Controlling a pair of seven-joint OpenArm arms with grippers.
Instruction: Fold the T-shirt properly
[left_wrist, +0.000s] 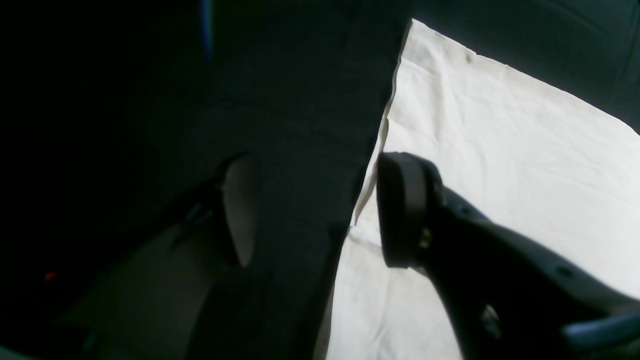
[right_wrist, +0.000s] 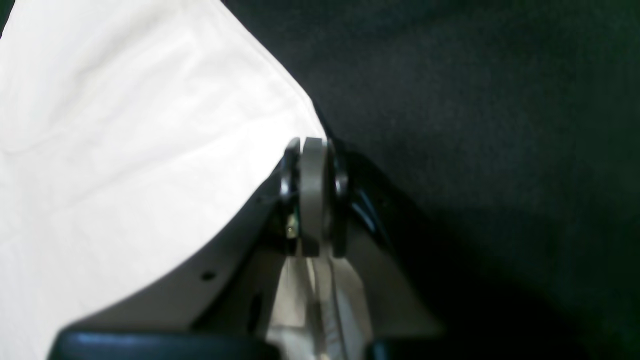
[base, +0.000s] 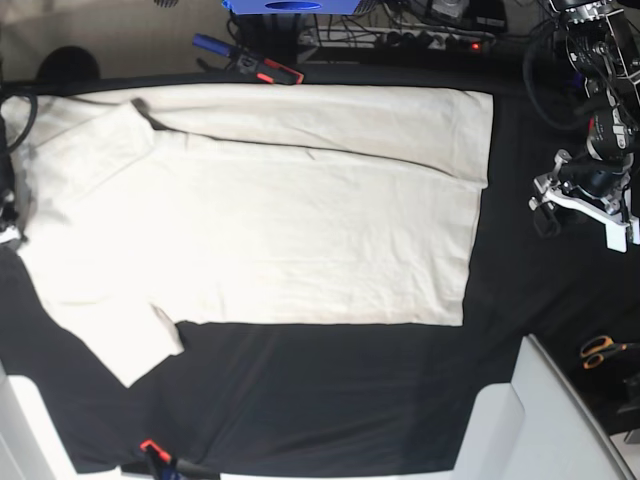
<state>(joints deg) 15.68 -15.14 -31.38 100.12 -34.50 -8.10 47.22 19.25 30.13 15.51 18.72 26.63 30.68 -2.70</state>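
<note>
Your T-shirt (base: 280, 220) lies flat across the black desk (base: 330, 400), hem toward 3 o'clock; your right gripper (right_wrist: 312, 150), jaws pressed together, appears to pinch its edge for folding; your left gripper (left_wrist: 320, 205) hovers half-open, holding nothing, at the hem.

Black table cover (base: 330, 380) as landmark: orange-handled scissors (base: 603, 350) off its right edge; blue box (base: 290, 6) behind far edge; red-tipped clamp (base: 152, 449) at near-left edge.
</note>
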